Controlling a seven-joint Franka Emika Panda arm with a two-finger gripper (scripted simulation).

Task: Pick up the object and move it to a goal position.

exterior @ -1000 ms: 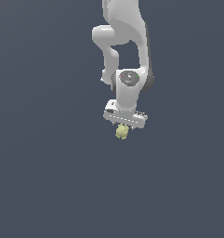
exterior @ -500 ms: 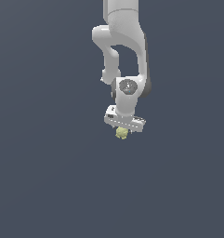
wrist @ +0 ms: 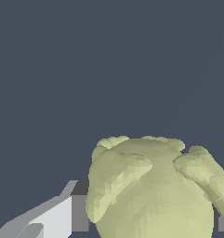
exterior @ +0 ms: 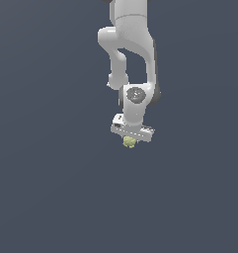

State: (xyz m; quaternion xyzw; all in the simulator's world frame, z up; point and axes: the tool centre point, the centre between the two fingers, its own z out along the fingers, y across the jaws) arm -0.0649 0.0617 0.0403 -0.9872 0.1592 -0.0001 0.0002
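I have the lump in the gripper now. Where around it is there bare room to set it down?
Bare grey surface lies on every side of the gripper and the yellow-green lump it holds: wide patches to the exterior view's left, right and below. Nothing else shows there. The only crowded spot is the arm above the gripper.

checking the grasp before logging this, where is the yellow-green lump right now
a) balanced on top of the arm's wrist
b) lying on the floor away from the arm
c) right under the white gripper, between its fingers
c, the yellow-green lump sits directly beneath the gripper, and the wrist view shows it filling the space beside a finger.
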